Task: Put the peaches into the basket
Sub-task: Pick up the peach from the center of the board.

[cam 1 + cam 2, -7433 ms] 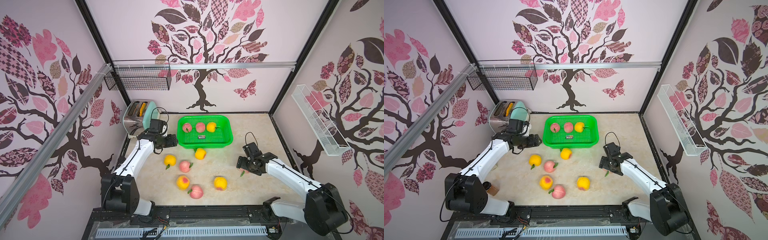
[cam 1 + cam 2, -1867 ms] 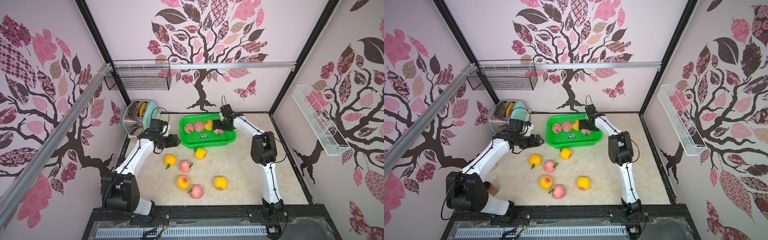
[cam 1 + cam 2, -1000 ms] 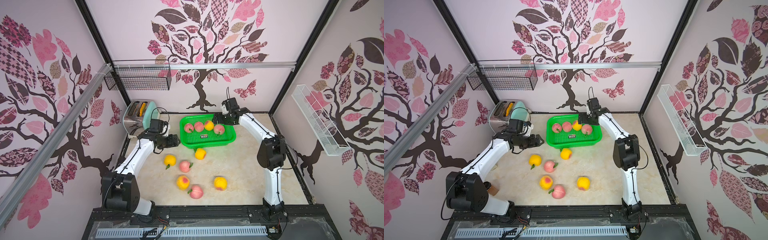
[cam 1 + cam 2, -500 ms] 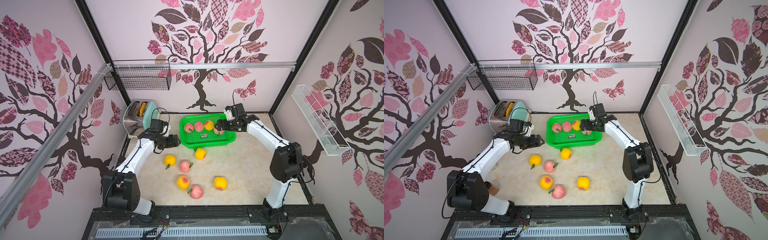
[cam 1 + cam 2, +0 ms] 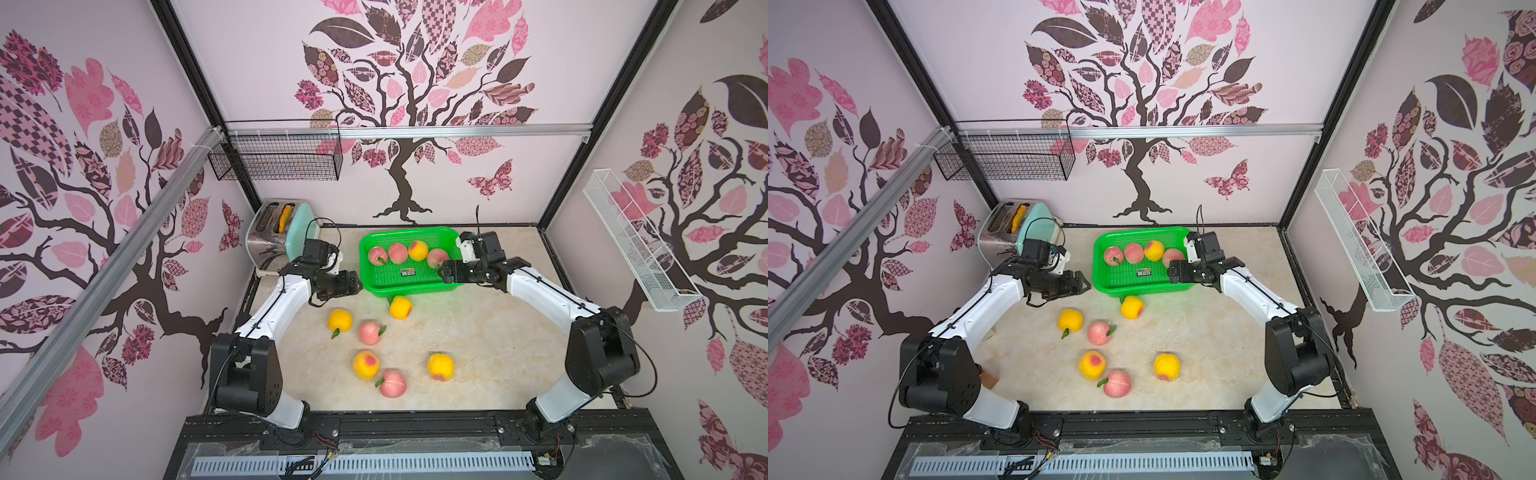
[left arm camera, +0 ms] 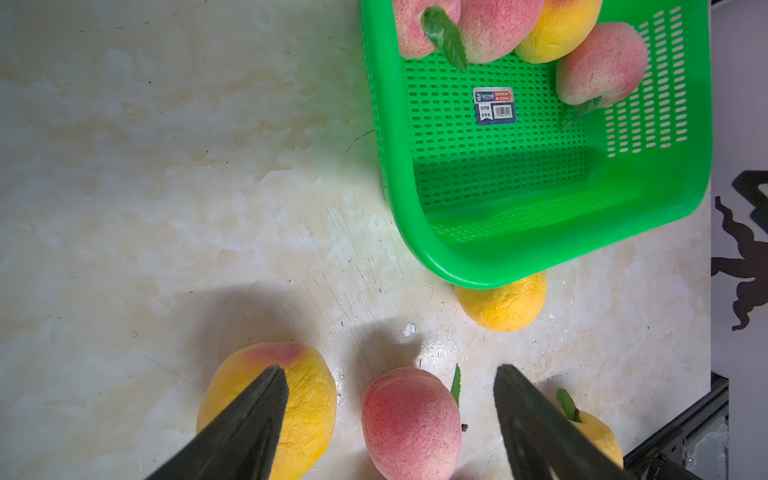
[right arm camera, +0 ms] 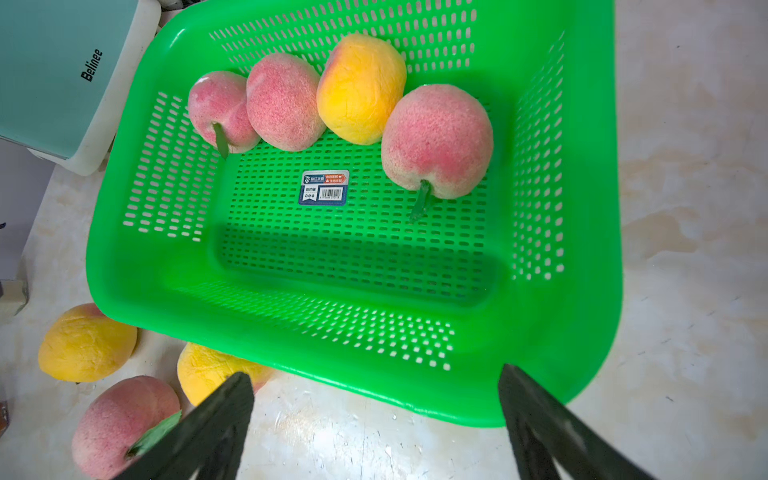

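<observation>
The green basket (image 5: 405,293) sits at the back middle of the table and holds several peaches in a row, the rightmost a pink one (image 5: 437,258). Several more peaches lie on the table in front, among them a yellow one (image 5: 401,307) against the basket's front wall and a pink one (image 5: 370,332). My left gripper (image 5: 355,286) hovers open and empty just left of the basket. In the left wrist view its fingers (image 6: 249,419) frame a pink peach (image 6: 411,424) on the table below. My right gripper (image 5: 444,272) is open and empty over the basket's right front corner (image 7: 540,399).
A toaster (image 5: 276,230) stands at the back left beside the basket. On the walls hang a black wire basket (image 5: 276,156) and a white wire rack (image 5: 636,241). A small brown block (image 5: 988,379) lies by the left arm's base.
My right gripper has pulled back from over the basket's far side to its right front corner, leaving the pink peach inside. The left arm has not moved.
</observation>
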`<action>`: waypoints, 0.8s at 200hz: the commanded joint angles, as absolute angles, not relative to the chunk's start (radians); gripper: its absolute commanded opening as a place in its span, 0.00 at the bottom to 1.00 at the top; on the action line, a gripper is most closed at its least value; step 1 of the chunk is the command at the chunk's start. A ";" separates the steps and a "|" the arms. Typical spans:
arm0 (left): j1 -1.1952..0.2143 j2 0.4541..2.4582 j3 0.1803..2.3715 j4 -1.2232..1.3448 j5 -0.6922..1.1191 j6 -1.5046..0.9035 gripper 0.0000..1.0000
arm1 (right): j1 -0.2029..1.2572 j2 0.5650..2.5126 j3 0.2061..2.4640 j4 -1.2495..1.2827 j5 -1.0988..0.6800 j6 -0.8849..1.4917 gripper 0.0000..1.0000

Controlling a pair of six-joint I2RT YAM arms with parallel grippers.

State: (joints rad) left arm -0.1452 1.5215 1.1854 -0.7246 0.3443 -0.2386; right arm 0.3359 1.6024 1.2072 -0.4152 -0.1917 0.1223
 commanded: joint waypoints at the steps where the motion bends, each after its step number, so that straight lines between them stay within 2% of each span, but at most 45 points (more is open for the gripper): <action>1: -0.142 1.523 1.183 -0.729 0.322 -0.236 0.82 | 0.333 1.534 1.131 -0.310 -0.162 0.104 0.95; 48: -0.142 1.479 1.142 -0.781 0.166 -0.275 0.82 | 0.332 1.431 0.927 -0.124 -0.080 0.130 0.94; 117: -0.143 1.415 1.137 -0.938 -0.046 -0.397 0.82 | 0.333 1.389 0.763 0.080 -0.004 0.186 0.94; 160: -0.142 1.429 1.112 -0.957 0.024 -0.390 0.82 | 0.333 1.358 0.713 0.147 -0.030 0.206 0.94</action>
State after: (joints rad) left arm -0.1444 1.4269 1.1213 -0.9249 0.0082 -0.3759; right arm 0.3359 1.3903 0.7116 0.0731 -0.0288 0.1818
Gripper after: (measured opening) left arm 0.819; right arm 0.939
